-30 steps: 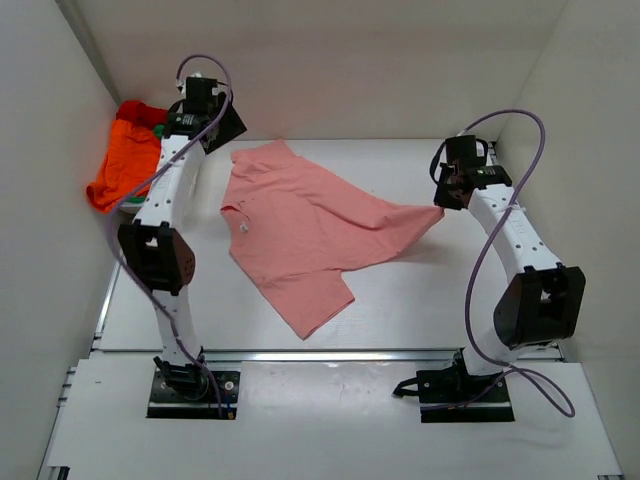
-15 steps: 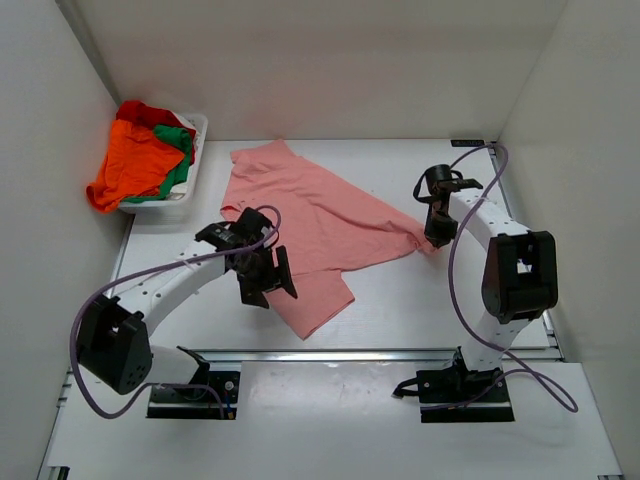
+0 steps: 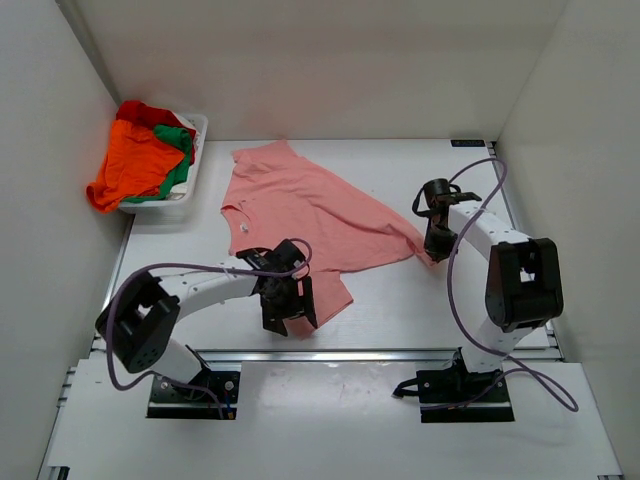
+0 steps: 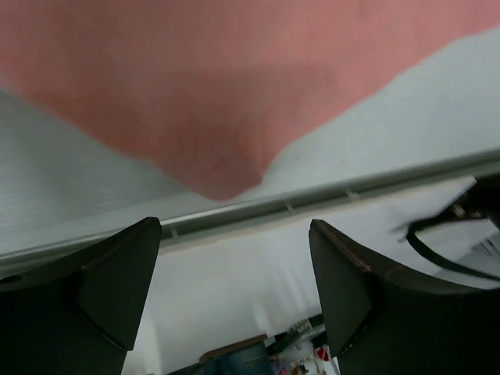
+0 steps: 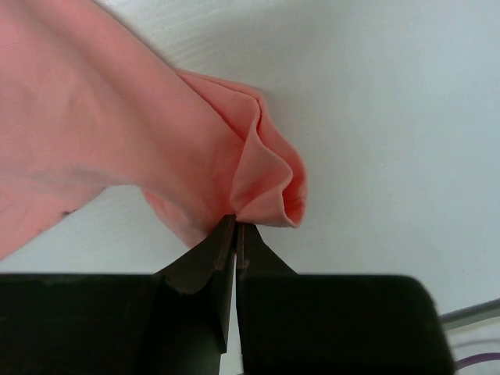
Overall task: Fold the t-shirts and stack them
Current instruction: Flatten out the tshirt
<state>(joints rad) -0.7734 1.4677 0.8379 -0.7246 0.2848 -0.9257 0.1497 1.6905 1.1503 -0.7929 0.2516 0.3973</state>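
A salmon pink, short-sleeved cloth t-shirt (image 3: 300,215) lies spread slantwise on the white desk (image 3: 400,290), collar toward the far left. A small white tag at its collar is too small to read. The left fingers (image 3: 292,315) hover over the shirt's near corner, by the desk's front rail. In the left wrist view they stand wide apart with nothing between them, and the pink corner lies just beyond their tips. That view is blurred, and small coloured shapes at its bottom edge are cut off and cannot be made out. From above, the left arm covers part of the shirt's near hem. The right fingers (image 5: 236,234) are pressed together on a bunched fold at the shirt's right corner, low on the desk. The cloth curls over their tips, so how much is pinched cannot be seen. At the far left a white plastic basket (image 3: 197,128) holds a heap of a bright orange shirt (image 3: 135,160), a green one (image 3: 180,150) and a red one (image 3: 145,112). The orange one hangs over the rim and the others are mostly buried.
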